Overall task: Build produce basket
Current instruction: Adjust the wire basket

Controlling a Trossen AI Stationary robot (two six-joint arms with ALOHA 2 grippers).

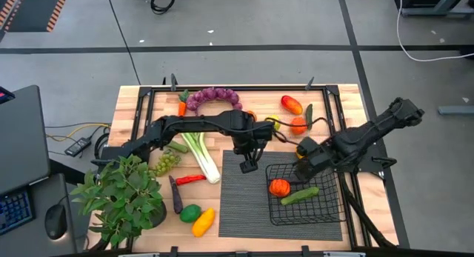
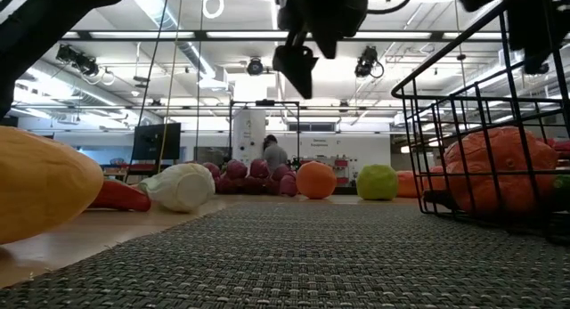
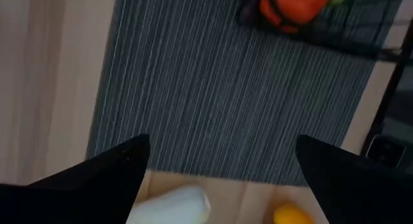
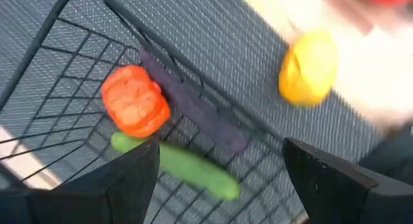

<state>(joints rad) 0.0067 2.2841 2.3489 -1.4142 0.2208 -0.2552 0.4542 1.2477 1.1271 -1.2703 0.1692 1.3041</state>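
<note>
While both grippers hang open and empty, left gripper (image 1: 249, 167) over the mat (image 1: 244, 205), right gripper (image 1: 302, 168) at the basket (image 1: 329, 205) rim, watch your right: dropping lower could snag wire and tip out the tomato (image 1: 279, 187) and cucumber (image 1: 299, 195).

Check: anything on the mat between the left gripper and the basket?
Nothing: in the high view only bare ribbed mat lies between the left gripper and the basket.
</note>
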